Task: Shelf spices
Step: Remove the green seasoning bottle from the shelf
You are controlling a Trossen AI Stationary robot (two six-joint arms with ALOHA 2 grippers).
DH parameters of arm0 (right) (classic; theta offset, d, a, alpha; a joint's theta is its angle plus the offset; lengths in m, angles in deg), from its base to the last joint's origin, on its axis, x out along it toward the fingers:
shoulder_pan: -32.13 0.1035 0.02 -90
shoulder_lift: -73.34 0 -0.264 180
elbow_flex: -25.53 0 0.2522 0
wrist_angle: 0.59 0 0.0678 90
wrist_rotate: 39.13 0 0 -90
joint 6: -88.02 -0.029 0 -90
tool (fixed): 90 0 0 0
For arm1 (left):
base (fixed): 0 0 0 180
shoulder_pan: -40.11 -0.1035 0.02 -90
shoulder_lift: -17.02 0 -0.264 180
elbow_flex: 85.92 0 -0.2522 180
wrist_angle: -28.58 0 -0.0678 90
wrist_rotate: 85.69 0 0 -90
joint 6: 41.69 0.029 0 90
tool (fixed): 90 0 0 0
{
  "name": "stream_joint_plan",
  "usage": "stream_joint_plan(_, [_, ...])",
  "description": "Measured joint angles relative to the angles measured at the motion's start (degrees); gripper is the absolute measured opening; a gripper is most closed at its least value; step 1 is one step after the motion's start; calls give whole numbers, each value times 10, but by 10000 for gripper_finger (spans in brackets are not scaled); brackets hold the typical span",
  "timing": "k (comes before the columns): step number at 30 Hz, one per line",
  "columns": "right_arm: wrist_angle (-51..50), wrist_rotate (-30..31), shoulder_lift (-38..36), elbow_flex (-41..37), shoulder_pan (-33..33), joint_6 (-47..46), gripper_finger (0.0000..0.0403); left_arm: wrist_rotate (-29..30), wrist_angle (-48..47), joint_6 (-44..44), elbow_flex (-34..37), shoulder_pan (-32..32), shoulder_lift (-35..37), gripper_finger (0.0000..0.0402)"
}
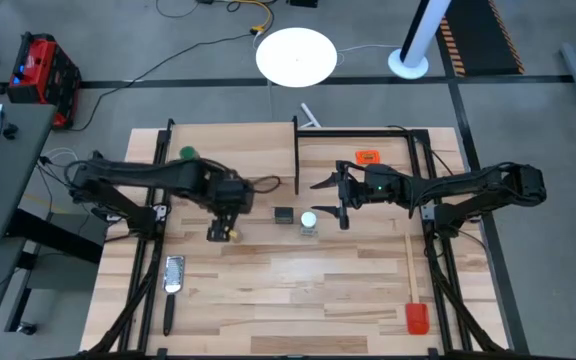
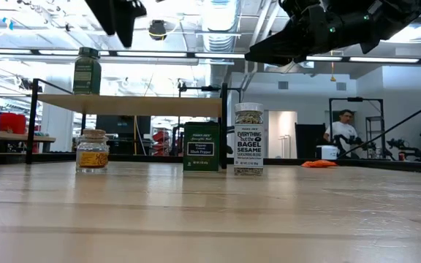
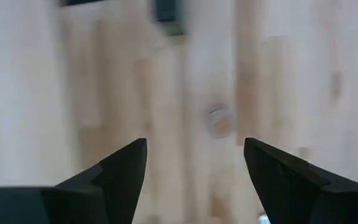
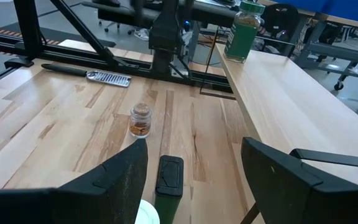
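The green-lidded jar (image 1: 188, 153) (image 2: 87, 71) stands upright on the light-wood shelf (image 2: 152, 104) (image 4: 291, 93) at the table's far left. On the table stand the brownish jar (image 1: 232, 236) (image 2: 92, 151) (image 4: 140, 120), the black tin (image 1: 284, 215) (image 2: 201, 146) (image 4: 168, 177) and the clear jar with white lid (image 1: 309, 222) (image 2: 248, 139). My left gripper (image 1: 218, 231) (image 3: 194, 168) is open, raised above the table beside the brownish jar. My right gripper (image 1: 326, 197) (image 4: 194, 174) is open too, raised just right of the white-lidded jar and the tin.
A metal grater (image 1: 174, 272) (image 4: 109, 78) lies near the left edge. A red-headed spatula (image 1: 414, 290) lies along the right edge, and an orange tag (image 1: 368, 157) (image 2: 319, 164) near the back edge, right of centre. Black frame rails (image 1: 296, 155) border the shelf. A person (image 2: 344, 128) stands far behind.
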Motion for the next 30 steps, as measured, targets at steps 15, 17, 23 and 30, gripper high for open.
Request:
stream_joint_plan(15, [0, 0, 0, 0, 0, 0, 260, 125, -109, -64, -49, -107, 145, 260])
stream_joint_plan(17, [1, 0, 0, 0, 0, 0, 260, 171, -98, -93, -49, -132, 163, 260])
stream_joint_plan(23, [2, 0, 0, 0, 0, 0, 260, 221, -87, -207, -49, -191, 193, 260])
stream_joint_plan(30, [1, 0, 0, 0, 0, 0, 260, 217, -110, -308, -49, -247, 191, 260])
